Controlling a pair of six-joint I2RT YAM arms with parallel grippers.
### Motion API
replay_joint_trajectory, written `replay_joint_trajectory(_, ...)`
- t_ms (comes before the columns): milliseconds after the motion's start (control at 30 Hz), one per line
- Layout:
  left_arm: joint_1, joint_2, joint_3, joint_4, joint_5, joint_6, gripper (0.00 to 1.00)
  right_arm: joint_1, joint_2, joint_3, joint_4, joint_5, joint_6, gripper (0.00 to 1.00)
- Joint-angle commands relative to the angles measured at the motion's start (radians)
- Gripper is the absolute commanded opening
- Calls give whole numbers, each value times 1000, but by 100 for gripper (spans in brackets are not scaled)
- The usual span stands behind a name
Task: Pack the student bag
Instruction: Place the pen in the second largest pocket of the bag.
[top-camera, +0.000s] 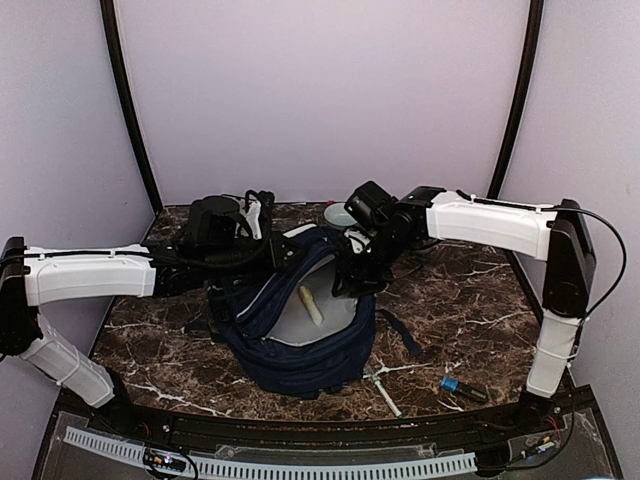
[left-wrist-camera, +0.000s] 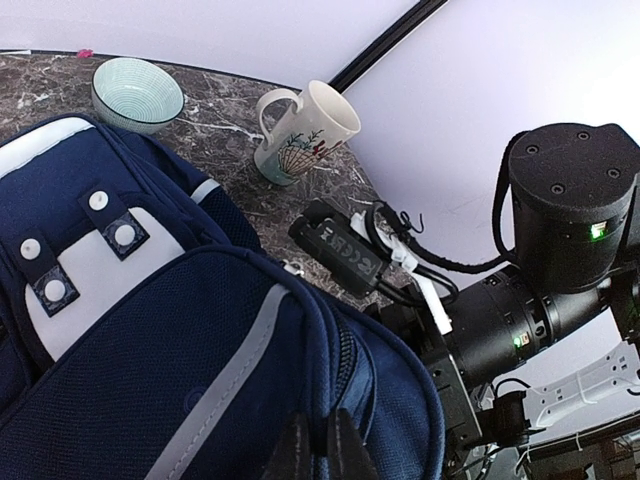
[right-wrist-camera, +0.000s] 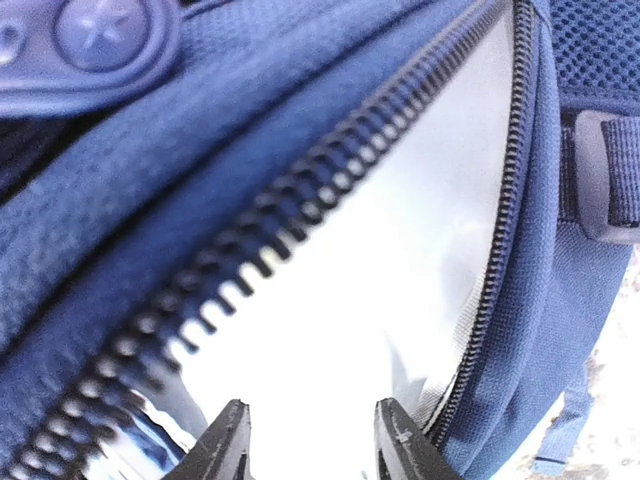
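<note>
We see our left claw pinched shut on a fold of the student bag, which spreads out beneath and ahead of it. Beyond the bag, farther from this claw, stand a bowl and a mug. Our right claw has its fingers parted and holds nothing. It sits over the grey lining, with the open zipper running just ahead of its tips.
</note>
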Motion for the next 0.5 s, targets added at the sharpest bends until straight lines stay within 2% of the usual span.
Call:
replay_joint_trajectory(0,2,-58,-5,90,12,-14,0,-5,-21,11,4,-38,13,45)
replay_joint_trajectory(133,2,-59,-1,74,12,-12,0,-5,-20,31,-37,-23,-6,47)
replay_joint_trajectory(467,2,-64,-2,19,2,0,0,-13,-75,108,-154,123,-143,50)
